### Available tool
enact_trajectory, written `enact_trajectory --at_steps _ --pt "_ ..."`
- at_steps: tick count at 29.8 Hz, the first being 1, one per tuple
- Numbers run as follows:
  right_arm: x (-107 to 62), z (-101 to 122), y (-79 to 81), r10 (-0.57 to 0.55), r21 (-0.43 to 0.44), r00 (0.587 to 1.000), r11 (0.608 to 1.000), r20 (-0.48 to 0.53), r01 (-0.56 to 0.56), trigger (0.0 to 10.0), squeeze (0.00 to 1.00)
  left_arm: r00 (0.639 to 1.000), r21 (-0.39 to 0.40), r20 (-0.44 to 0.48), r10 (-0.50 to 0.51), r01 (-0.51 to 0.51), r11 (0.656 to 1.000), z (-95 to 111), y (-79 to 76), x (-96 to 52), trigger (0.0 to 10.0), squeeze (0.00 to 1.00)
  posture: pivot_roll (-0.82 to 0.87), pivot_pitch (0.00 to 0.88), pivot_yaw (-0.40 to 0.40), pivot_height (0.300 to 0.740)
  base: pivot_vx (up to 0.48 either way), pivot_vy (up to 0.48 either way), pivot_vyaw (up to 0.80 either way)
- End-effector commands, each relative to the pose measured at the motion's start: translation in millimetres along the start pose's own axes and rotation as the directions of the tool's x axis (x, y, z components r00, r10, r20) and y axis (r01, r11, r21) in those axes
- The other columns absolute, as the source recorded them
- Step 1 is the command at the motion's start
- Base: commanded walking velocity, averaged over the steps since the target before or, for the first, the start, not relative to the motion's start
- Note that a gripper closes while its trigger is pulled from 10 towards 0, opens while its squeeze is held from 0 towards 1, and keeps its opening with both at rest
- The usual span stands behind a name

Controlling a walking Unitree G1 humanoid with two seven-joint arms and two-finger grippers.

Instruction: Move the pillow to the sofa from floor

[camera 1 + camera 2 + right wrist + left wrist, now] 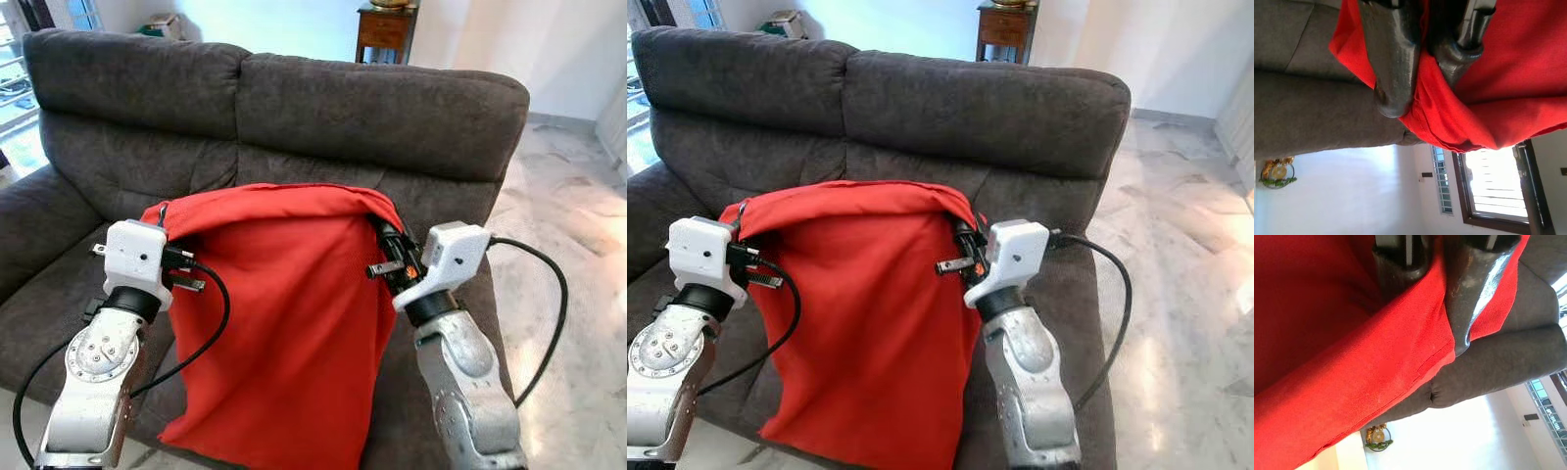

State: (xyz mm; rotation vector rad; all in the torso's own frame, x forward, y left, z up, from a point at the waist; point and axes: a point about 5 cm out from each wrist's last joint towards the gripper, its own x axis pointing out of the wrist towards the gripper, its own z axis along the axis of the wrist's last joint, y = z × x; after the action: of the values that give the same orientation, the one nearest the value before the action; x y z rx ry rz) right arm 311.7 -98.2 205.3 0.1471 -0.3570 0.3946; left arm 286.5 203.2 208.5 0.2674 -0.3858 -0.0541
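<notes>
A red pillow (284, 313) hangs between both arms in front of the dark grey sofa (372, 117), its lower end drooping past the seat's front edge. My left gripper (165, 230) is shut on the pillow's top left corner. My right gripper (384, 233) is shut on its top right corner. In the left wrist view the black fingers (1469, 293) pinch a fold of the red pillow (1352, 372). In the right wrist view the black fingers (1393, 63) clamp the red pillow (1508, 73) the same way, with the sofa (1312, 112) behind.
The sofa's seat cushion (59, 294) lies bare to the left of the pillow. A wooden side table (386, 29) stands behind the sofa against a white wall. Pale marble floor (578, 255) spreads to the right.
</notes>
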Motion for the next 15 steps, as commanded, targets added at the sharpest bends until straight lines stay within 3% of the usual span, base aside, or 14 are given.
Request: enact_trajectory --at_steps 1,6,11,15 --pt "13.5 28 -8.8 -0.035 -0.032 0.989 0.999 0.146 0.04 10.0 0.0 0.998 0.029 0.06 0.03 -0.032 0.999 13 10.7 8.1 10.0 0.0 0.04 0.077 0.01 0.74 0.247 0.0 0.0" --pt "28.3 42 -16.8 -0.055 -0.046 0.979 0.997 0.198 0.065 10.0 0.0 0.996 0.049 0.078 0.032 -0.035 0.998 17 18.3 15.8 10.0 0.0 0.04 0.076 0.008 0.74 0.247 0.0 0.0" --pt "27.3 36 -21.4 -0.074 -0.066 0.979 0.994 0.19 0.088 10.0 0.0 0.999 0.044 0.033 0.012 -0.013 0.999 7 15.7 10.2 10.0 0.0 0.04 0.082 0.006 0.74 0.247 0.0 0.0" --pt "17.8 15 -28.6 -0.122 -0.088 0.987 0.987 0.105 0.132 10.0 0.0 0.985 0.017 -0.094 -0.144 0.146 0.989 -13 -0.7 2.9 10.0 0.0 0.04 0.09 0.004 0.74 0.06 0.0 0.0"
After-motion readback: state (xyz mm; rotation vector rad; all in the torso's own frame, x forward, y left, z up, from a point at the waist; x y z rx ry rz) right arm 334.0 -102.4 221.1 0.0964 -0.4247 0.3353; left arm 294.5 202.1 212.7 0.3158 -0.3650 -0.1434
